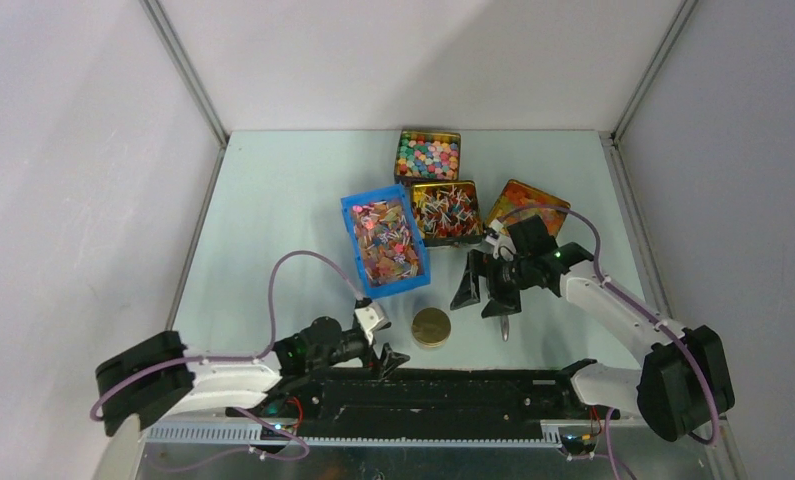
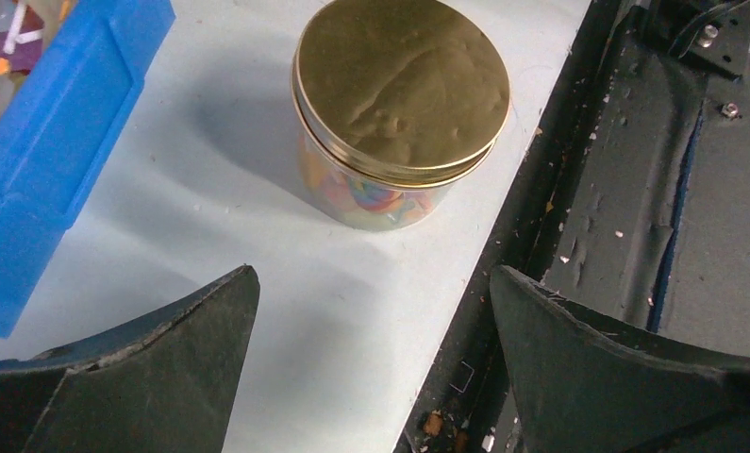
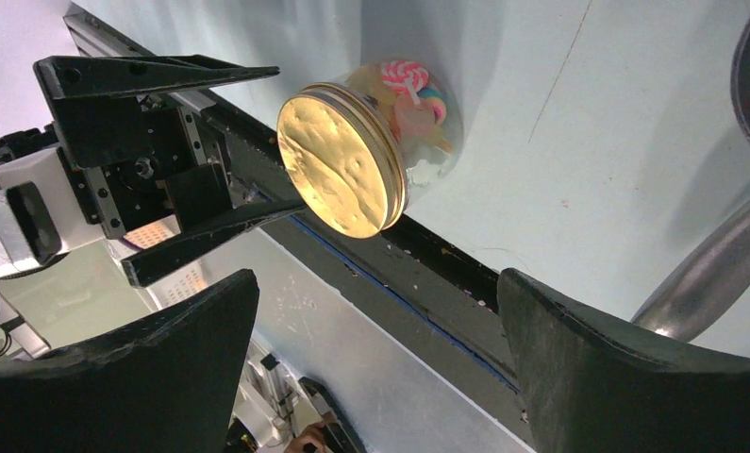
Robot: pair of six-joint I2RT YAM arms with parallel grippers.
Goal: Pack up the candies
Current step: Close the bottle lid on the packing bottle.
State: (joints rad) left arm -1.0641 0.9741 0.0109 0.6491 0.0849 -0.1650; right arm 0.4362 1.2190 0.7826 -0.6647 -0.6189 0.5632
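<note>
While both grippers stood with jaws wide apart and nothing held, three tins, one bin, one jar and one metal utensil could be counted on the table point(image 1: 273, 200). The candies point(image 1: 384, 240) were heaped in the blue bin point(image 1: 351, 232), and more of them were seen in the middle tin point(image 1: 446, 212). The back tin point(image 1: 428, 155) was filled with round pastel balls, the right tin point(image 1: 526, 205) with glossy orange pieces. The right gripper point(image 1: 483, 293) was held just in front of the middle tin and turned towards the jar point(image 2: 371, 203), with the bin near it on its left and the candies apart from its fingers. The left gripper point(image 2: 373, 283) was kept low at the near edge, near the bin's front corner, the candies lying beyond it. Between the two grippers the jar was stood upright with its gold lid point(image 2: 404, 80) on, coloured sweets visible through its wall. The utensil point(image 1: 504, 326) was seen just beside the right gripper, on its near side.
</note>
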